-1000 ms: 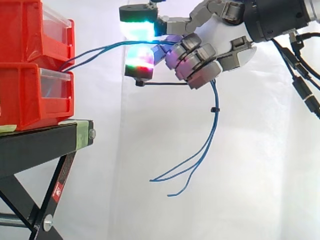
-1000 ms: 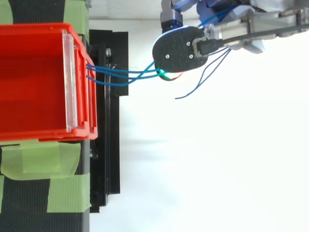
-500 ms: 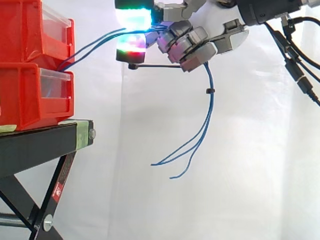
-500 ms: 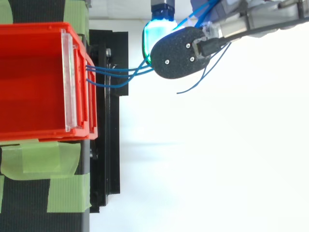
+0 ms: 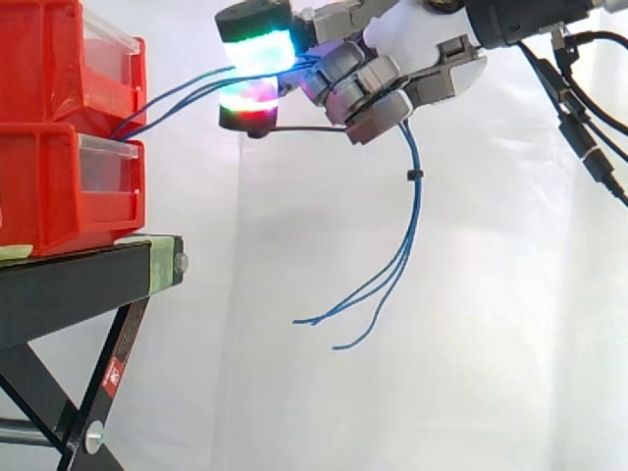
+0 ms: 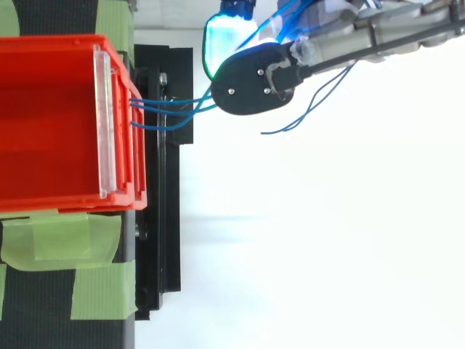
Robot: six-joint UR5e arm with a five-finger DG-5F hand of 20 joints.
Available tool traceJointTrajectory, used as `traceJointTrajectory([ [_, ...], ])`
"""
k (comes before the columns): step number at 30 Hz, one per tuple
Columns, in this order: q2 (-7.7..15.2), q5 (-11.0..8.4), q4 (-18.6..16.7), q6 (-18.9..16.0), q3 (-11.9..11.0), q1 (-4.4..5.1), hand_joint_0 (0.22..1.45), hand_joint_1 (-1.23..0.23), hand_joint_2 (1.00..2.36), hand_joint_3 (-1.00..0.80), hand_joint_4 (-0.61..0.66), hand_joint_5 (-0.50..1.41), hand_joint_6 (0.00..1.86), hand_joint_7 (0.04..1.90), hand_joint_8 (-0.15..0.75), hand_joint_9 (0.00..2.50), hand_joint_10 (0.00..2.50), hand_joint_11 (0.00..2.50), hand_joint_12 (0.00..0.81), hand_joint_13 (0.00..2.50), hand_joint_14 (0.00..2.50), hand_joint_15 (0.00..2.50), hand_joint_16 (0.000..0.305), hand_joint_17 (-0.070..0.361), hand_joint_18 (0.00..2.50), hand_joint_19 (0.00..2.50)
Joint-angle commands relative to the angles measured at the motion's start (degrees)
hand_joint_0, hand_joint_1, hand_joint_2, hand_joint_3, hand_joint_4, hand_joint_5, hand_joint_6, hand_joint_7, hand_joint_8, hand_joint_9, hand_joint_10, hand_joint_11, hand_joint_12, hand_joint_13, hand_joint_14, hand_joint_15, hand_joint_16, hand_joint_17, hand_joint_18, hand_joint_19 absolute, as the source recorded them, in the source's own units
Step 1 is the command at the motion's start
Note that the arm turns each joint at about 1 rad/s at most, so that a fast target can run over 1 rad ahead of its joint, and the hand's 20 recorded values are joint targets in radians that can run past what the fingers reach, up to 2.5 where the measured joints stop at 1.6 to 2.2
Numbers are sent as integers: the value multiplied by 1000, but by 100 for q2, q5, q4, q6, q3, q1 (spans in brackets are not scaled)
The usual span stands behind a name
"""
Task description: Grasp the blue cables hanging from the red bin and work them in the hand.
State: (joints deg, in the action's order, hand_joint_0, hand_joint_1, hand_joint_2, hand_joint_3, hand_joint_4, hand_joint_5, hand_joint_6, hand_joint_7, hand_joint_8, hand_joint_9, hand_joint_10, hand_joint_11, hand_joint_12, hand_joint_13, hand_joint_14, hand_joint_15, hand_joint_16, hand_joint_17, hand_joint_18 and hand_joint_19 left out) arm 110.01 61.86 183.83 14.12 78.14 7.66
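Several thin blue cables point(image 5: 177, 94) run from the front of the upper red bin point(image 5: 59, 59) up and to the right into my hand point(image 5: 378, 83). The hand is at the top of the side view, its fingers curled round the cables, its glowing fingertips point(image 5: 257, 49) pointing toward the bin. Below the hand the cables' loose ends point(image 5: 392, 265) hang down, held together by a small black tie point(image 5: 415, 175). In the top view the cables point(image 6: 171, 109) leave the bin point(image 6: 58, 123) and pass under the hand point(image 6: 251, 78).
A second red bin point(image 5: 59, 191) sits under the first on a black stand point(image 5: 88, 280) with green tape point(image 6: 62, 240) on it. A white curtain hangs behind. Open air lies below and to the right of the hand.
The hand has risen and shifted left toward the bin with the cables in it. The hanging ends lifted slightly and the stretch from the bin now climbs more steeply.
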Motion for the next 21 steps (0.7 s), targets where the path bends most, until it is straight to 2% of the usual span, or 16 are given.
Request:
traceJointTrajectory([
  [1,-6,-7,-14,-14,-1,-1,958,-755,1008,-784,257,99,500,1140,397,346,2500,2500,432,744,2500,1457,49,111,1257,1674],
  [3,-6,-7,-23,-14,-1,-1,969,-743,1006,-832,264,107,496,1147,400,366,2500,2500,430,755,2500,1445,49,109,1269,1660],
  [8,-6,107,-31,-41,-1,8,1056,-716,1012,-693,261,131,488,1135,399,374,2500,2500,430,767,2500,1425,47,106,1273,1644],
  [10,-6,458,13,-340,-1,25,1081,-709,1012,-691,263,141,476,1135,394,386,2500,2500,431,770,2500,1426,47,105,1261,1624],
  [14,3,652,56,-709,8,43,1089,-702,1012,-681,264,145,467,1137,394,406,2500,2500,427,778,2500,1436,46,105,1263,1591],
  [18,3,713,65,-788,-1,69,1041,-665,1015,-580,272,155,428,1157,396,423,2500,2500,426,796,2500,1437,48,109,1289,1592],
  [21,3,722,74,-788,-1,87,912,-625,1011,-723,280,202,333,1221,416,463,2500,2500,436,822,2500,1425,49,110,1302,1560],
])
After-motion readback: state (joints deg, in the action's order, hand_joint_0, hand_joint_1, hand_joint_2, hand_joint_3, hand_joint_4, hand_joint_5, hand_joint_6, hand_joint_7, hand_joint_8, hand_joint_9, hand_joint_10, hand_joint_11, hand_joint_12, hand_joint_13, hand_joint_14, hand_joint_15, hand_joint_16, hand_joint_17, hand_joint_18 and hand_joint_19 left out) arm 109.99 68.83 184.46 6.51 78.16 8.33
